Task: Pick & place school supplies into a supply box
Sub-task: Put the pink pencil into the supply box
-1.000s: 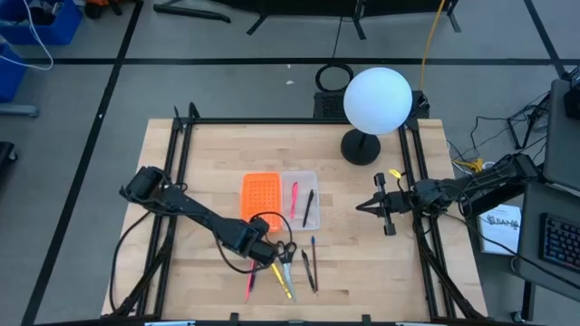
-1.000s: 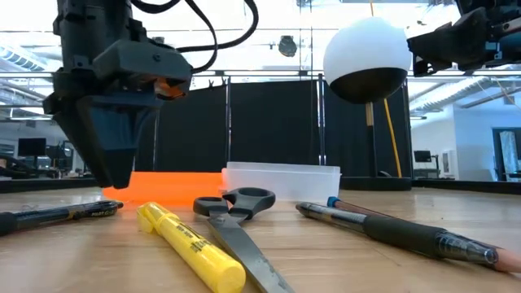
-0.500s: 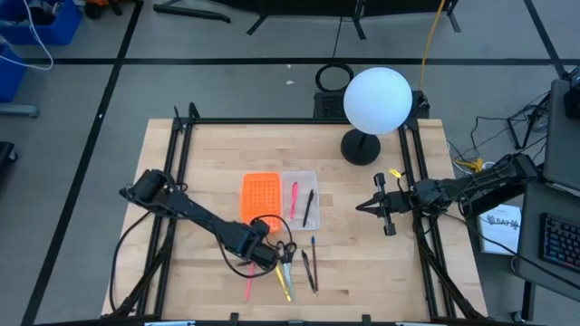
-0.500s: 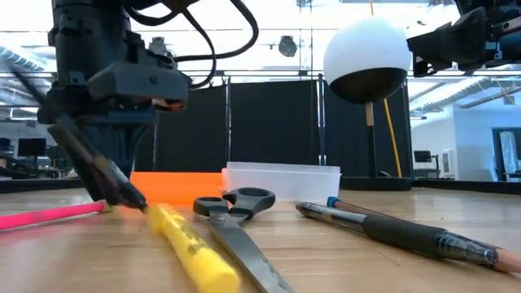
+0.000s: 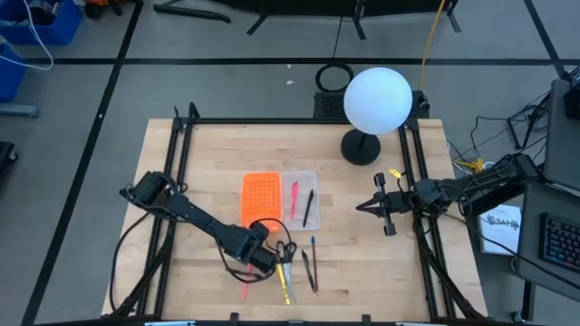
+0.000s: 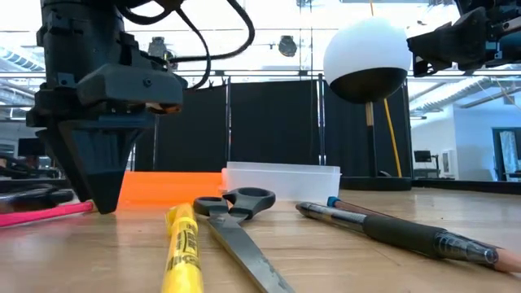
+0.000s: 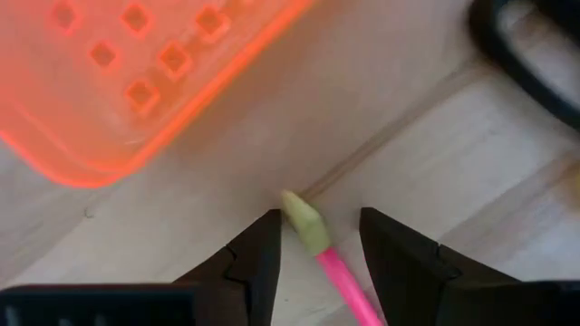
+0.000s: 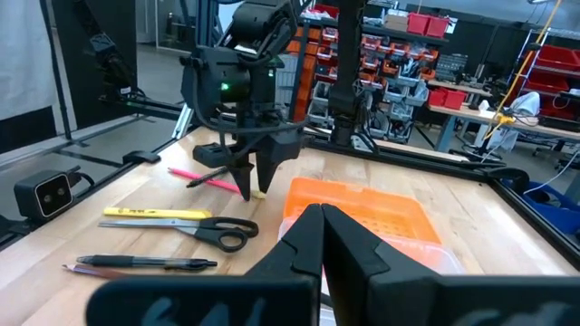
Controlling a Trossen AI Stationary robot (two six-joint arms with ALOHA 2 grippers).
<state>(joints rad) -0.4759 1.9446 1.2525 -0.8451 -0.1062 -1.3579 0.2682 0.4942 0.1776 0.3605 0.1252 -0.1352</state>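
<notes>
My left gripper points down at the table just near of the orange perforated piece. It is open, and in the left wrist view its fingers stand on either side of the pale tip of a pink pen without touching it. The pink pen lies flat, with a yellow highlighter, scissors and dark pens beside it. The clear supply box holds a pink pen and a black pen. My right gripper waits shut, in the air at the table's right side.
A white globe lamp stands on its black base at the far right of the table. Black frame rails run along the left and right sides. A black marker lies behind the pink pen. Bare wood lies left of my left arm.
My left gripper has moved a little down, staying low over the wood. A black marker was tipped up against it and has dropped flat again. The yellow highlighter has turned about, and the pink pen has come into the low view.
</notes>
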